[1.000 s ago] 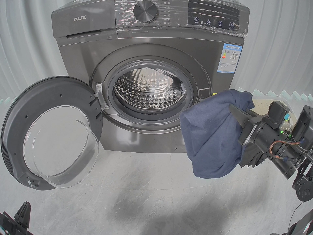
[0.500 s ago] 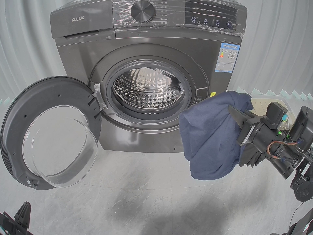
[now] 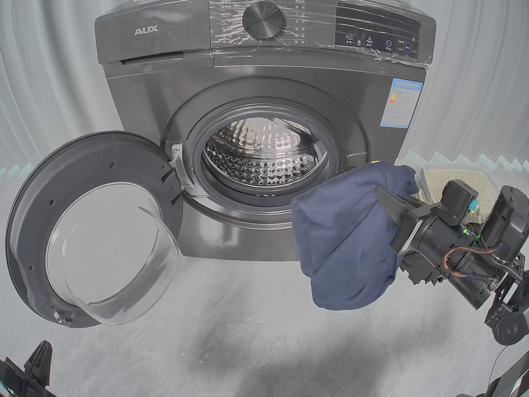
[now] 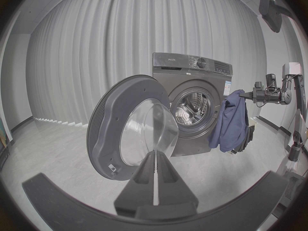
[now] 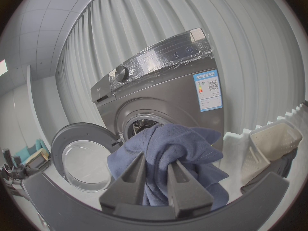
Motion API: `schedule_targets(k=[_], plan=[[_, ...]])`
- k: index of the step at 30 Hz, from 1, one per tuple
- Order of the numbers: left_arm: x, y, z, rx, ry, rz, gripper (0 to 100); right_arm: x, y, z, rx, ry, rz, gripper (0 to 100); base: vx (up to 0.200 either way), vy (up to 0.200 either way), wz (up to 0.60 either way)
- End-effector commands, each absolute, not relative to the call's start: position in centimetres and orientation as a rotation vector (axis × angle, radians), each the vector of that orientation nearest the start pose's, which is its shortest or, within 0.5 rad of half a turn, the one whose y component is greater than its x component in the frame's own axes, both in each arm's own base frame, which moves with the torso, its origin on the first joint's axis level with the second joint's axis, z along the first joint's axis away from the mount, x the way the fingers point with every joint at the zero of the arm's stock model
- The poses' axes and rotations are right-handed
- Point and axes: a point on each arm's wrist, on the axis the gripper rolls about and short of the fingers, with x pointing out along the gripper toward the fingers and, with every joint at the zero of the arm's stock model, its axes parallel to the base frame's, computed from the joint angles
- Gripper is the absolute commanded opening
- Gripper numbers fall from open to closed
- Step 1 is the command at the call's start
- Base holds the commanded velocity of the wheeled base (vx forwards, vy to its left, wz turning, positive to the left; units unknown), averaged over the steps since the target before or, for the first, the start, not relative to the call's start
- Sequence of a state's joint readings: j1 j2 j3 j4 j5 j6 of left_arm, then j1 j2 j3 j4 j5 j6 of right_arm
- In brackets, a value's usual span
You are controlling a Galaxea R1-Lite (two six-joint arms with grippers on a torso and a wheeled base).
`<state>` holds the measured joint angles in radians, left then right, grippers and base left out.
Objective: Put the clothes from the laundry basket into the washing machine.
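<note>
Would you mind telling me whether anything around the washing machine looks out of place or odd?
Only one thing: crinkled plastic film still covers the washing machine's control panel. The door hangs fully open and the blue garment is held in the right end effector, as expected.

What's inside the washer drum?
The drum shows bare perforated metal, no clothes; its floor behind the rim is hidden. The blue garment hangs outside, held by the right gripper.

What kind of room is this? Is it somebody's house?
Probably not a home: more likely a laundry corner in a test room. A washing machine stands with its door open, a laundry basket sits beside it, the right claw holds a blue garment, and plain grey curtains hang all around.
</note>
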<state>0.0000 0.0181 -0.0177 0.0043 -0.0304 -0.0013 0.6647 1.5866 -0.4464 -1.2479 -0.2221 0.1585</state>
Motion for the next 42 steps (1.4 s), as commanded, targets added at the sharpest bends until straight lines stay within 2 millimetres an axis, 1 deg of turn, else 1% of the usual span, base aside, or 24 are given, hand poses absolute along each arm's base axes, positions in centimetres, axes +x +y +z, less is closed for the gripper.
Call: schedule_targets(k=[1,2,5,9,12,13,14,18,24,30,33,34,36,37,38,39,40,42], plan=[[-2.3,-0.1,7.5,-0.002,0.003,-0.031,0,19.5,16.7,17.8,0.239,-0.034,0.508,0,0.000,0.000,0.00],[-2.3,-0.1,7.5,-0.002,0.003,-0.031,0,19.5,16.8,17.8,0.239,-0.035,0.508,0,0.000,0.000,0.00],[-2.3,-0.1,7.5,0.001,0.003,-0.031,0,19.8,17.9,17.6,0.240,-0.036,0.524,0,0.000,0.000,0.00],[-2.3,-0.1,7.5,0.005,0.003,-0.031,0,20.0,19.1,18.1,0.248,-0.051,0.550,0,0.000,0.000,0.00],[-2.3,-0.1,7.5,-0.002,0.003,-0.029,0,21.2,20.2,18.6,0.268,-0.081,0.551,0,0.000,0.000,0.00],[-2.3,-0.1,7.5,-0.002,0.003,-0.029,0,21.2,20.2,18.6,0.269,-0.080,0.551,0,0.000,0.000,0.00],[-2.3,-0.1,7.5,-0.003,0.003,-0.029,0,21.9,20.9,18.8,0.281,-0.092,0.553,0,0.000,0.000,0.00],[-2.3,-0.1,7.5,0.003,0.001,-0.031,0,22.9,21.9,19.0,0.294,-0.106,0.551,0,0.000,0.000,0.00],[-2.3,-0.1,7.5,0.020,0.001,-0.037,0,23.8,22.8,17.8,0.289,-0.094,0.507,0,0.000,0.000,0.00],[-2.3,-0.1,7.6,0.015,-0.003,-0.038,0,24.8,23.5,18.1,0.310,-0.124,0.460,0,0.000,0.000,0.00],[-2.3,-0.1,7.7,0.009,-0.012,-0.038,0,24.9,23.5,18.0,0.310,-0.123,0.454,0,0.000,0.000,0.00],[-2.5,-0.1,8.7,-0.018,-0.070,-0.038,0,24.9,23.4,18.0,0.312,-0.126,0.454,0,0.000,0.000,0.00],[-3.9,-0.2,13.2,-0.051,-0.256,-0.049,0,24.9,23.5,18.0,0.318,-0.135,0.457,0,0.000,0.000,0.00],[-4.3,-0.2,15.0,-0.045,-0.282,-0.072,0,24.9,23.6,18.0,0.317,-0.136,0.460,0,0.000,0.000,0.00],[-4.3,-0.3,15.6,-0.039,-0.272,-0.090,0,24.9,23.6,18.1,0.319,-0.140,0.462,0,0.000,0.000,0.00],[-4.1,-0.3,16.1,-0.027,-0.222,-0.142,0,25.0,23.8,18.2,0.320,-0.144,0.468,0,0.000,0.000,0.00],[-3.8,-0.4,16.0,-0.023,-0.169,-0.195,0,25.0,23.9,18.3,0.323,-0.149,0.473,0,0.000,0.000,0.00],[-3.6,-0.5,15.9,-0.022,-0.149,-0.220,0,24.9,24.0,18.4,0.325,-0.151,0.478,0,0.000,0.000,0.00]])
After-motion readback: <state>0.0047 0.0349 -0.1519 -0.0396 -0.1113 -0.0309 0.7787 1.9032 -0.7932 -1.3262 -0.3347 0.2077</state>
